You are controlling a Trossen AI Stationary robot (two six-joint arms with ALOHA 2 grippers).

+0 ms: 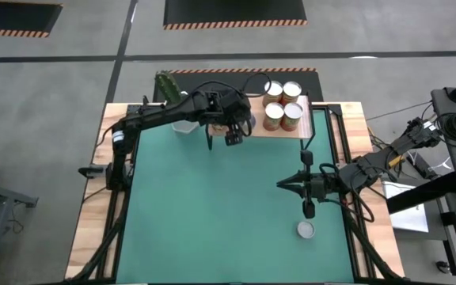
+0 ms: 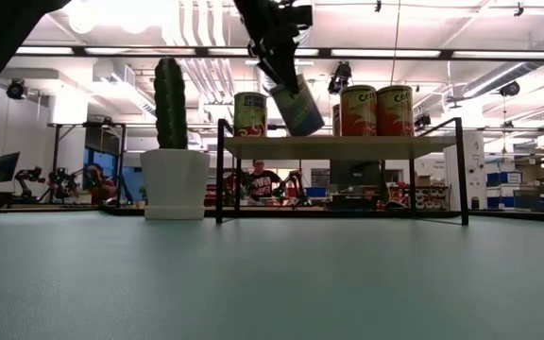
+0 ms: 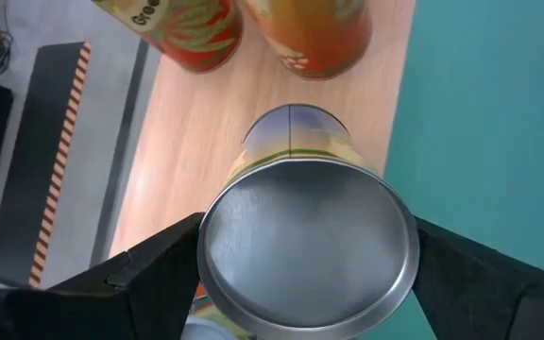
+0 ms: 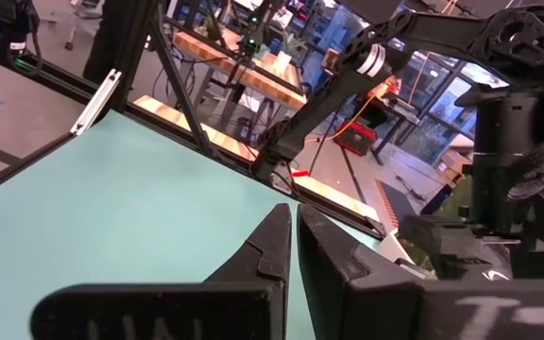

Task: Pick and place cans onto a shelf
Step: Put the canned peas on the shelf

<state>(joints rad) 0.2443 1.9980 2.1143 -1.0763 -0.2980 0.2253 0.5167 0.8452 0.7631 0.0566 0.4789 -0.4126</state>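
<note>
My left gripper [image 1: 234, 133] is at the left end of the shelf [image 1: 253, 129], shut on a can [image 3: 300, 236] with a greenish label and a silvery end. In the low view this can [image 2: 297, 104] hangs tilted just above the light-wood board [image 2: 338, 146]. Several cans [image 1: 283, 103] stand upright on the shelf, two of them [image 3: 187, 28] [image 3: 310, 33] just beyond the held one. Another can [image 1: 305, 229] stands on the green mat at the near right. My right gripper [image 1: 279, 184] hovers shut over the mat with nothing in it, also seen in its wrist view [image 4: 294, 236]. My left gripper pinches the can's round side wall [image 3: 217, 247] between its two fingers [image 3: 159, 274], one on each opposite side, near the silvery end that faces the wrist. The fingers slant down toward the shelf from the table's left. The can is tilted, lower end close above the board.
A white pot with a green cactus [image 2: 173, 142] stands just left of the shelf, close to my left arm. The shelf's black legs [image 2: 219, 175] rest on the table's far edge. The green mat [image 1: 212, 214] lies between the two arms.
</note>
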